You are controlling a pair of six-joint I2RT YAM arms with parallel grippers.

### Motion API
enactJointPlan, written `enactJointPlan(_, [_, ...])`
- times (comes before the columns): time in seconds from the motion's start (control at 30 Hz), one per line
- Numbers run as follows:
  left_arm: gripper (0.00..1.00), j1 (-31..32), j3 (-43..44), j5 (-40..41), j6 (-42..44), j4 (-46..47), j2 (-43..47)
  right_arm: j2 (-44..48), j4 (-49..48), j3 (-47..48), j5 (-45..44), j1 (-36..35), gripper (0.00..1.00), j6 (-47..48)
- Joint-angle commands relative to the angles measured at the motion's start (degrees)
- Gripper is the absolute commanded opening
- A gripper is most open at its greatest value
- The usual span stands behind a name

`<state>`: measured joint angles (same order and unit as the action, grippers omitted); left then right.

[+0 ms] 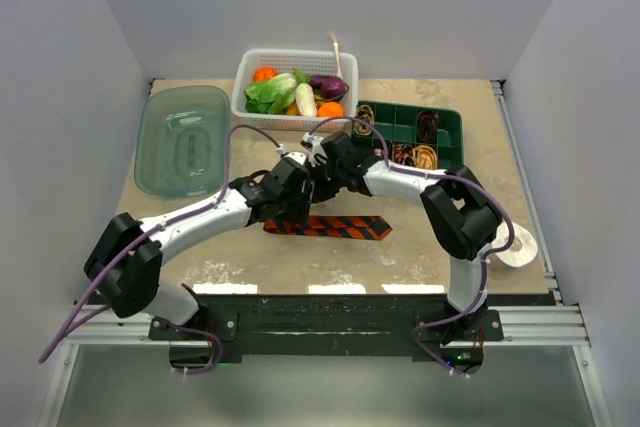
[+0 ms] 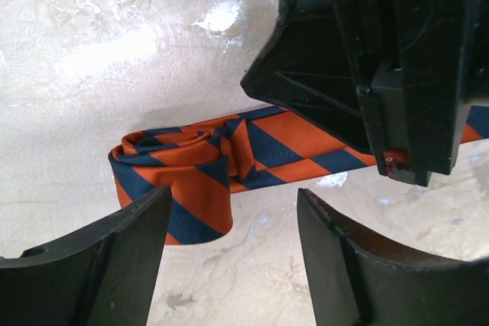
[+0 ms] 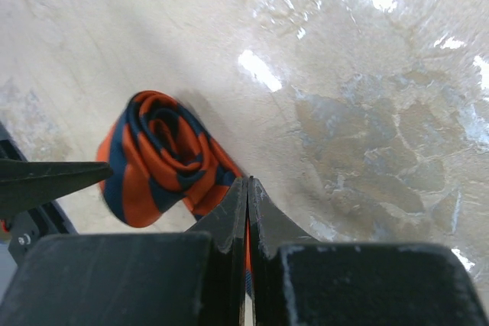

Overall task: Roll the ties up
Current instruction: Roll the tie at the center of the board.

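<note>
The orange-and-navy striped fabric necktie [image 1: 340, 227] lies mid-tabletop [image 1: 300, 269]. Its left end is coiled; the rest lies flat, unrolled. The left end effector [image 2: 233, 211] is released just beside the coil. The right end effector [image 3: 247, 188] is clenched, tips on the flat strip.

**Right hand [image 3: 247, 185] closed beside the coiled tie [image 3: 157, 154]**

Its two fingers are pressed flat together, tips close to the mottled worktop [image 3: 367, 112]. Just left of them the orange and dark blue striped tie lies wound into a loose coil. A sliver of orange shows low in the seam between the fingers. A black wedge [image 3: 46, 177] reaches in from the left edge, its tip at the coil.
</note>
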<state>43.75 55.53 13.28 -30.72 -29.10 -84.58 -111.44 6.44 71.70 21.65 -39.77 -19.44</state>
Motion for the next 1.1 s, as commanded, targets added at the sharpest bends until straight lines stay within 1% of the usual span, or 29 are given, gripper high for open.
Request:
enactJointPlan(0.0, [0.73, -2.52, -1.38, -0.53, -1.71, 2.56, 4.32, 3.59, 1.03, 1.6, 0.67, -0.13, 0.0, 0.63])
enactJointPlan(0.07, [0.73, -5.58, -3.23, -2.81, -1.62, 4.4, 5.21, 4.38, 1.03, 1.69, 0.68, -0.48, 0.0, 0.55])
enactJointPlan(0.1, [0.73, -6.65, -4.02, -5.43, -1.62, 5.19, 6.34, 5.17, 1.21, 1.95, 0.76, -0.57, 0.0, 0.46])
enactJointPlan(0.13, [0.73, -9.09, -5.85, -6.85, -1.62, 7.11, 6.96, 5.44, 1.21, 2.12, 0.94, -1.01, 0.0, 0.37])
enactJointPlan(0.17, [0.73, -10.25, -6.91, -9.82, -1.71, 8.17, 7.66, 5.62, 1.21, 2.3, 0.94, -1.19, 0.0, 0.28])
enactJointPlan(0.2, [0.73, -11.3, -7.97, -11.16, -1.8, 10.62, 9.5, 5.79, 1.3, 2.48, 1.03, -1.54, 0.0, 0.28])
enactJointPlan(0.27, [0.73, -14.55, -11.39, -13.01, -2.24, 13.09, 11.35, 5.53, 1.56, 3.18, 1.73, -2.5, 0.0, 0.11])
enactJointPlan(0.3, [0.74, -15.61, -13.32, -16.23, -2.41, 14.85, 13.02, 5.44, 1.04, 3.27, 1.9, -3.46, 0.0, -0.07])
enactJointPlan(0.33, [0.74, -17.88, -14.21, -17.4, -2.59, 15.65, 13.73, 5.09, 0.77, 3.36, 2.17, -3.91, 0.0, -0.42])
enactJointPlan(0.4, [0.75, -20.09, -17.19, -20.91, -3.12, 18.28, 15.92, 4.57, 0.68, 4.06, 2.17, -5.4, 0.0, -0.42])
enactJointPlan(0.43, [0.75, -22.71, -18.25, -22.32, -3.29, 19.25, 16.54, 4.3, 0.51, 4.32, 2.17, -5.84, 0.0, -0.77])
enactJointPlan(0.5, [0.76, -25.45, -20.19, -26.97, -3.82, 20.83, 17.95, 3.34, 0.51, 5.2, 2.43, -6.98, 0.0, -0.86])
enactJointPlan(0.53, [0.76, -27.9, -22.02, -28.73, -3.82, 22.58, 18.13, 2.98, 0.51, 5.46, 2.35, -7.16, 0.0, -0.86])
enactJointPlan(0.57, [0.76, -29.06, -22.91, -31.88, -4.08, 23.56, 18.39, 2.2, 0.51, 5.99, 2.17, -7.6, 0.0, -0.77])
enactJointPlan(0.63, [0.76, -31.6, -25.2, -34.71, -4.17, 26.02, 18.66, 1.58, 1.12, 6.43, 1.29, -8.13, 0.0, -0.25])
enactJointPlan(0.67, [0.76, -32.31, -25.81, -36.99, -4.35, 26.81, 18.57, 1.14, 1.3, 6.61, 1.12, -8.13, 0.0, -0.16])
enactJointPlan(0.73, [0.76, -33.81, -27.31, -38.67, -4.52, 28.14, 18.22, 0.78, 1.56, 6.52, 0.5, -8.13, 0.0, 0.1])
enactJointPlan(0.87, [0.76, -34.87, -29.24, -41.92, -5.14, 32.79, 17.25, 0.17, 1.91, 6.08, -1.17, -8.13, 0.0, 0.9])
enactJointPlan(1.07, [0.76, -35.05, -29.95, -43.42, -4.88, 35.43, 14.53, -0.8, 3.05, 5.47, -3.01, -8.13, 0.0, 2.13])
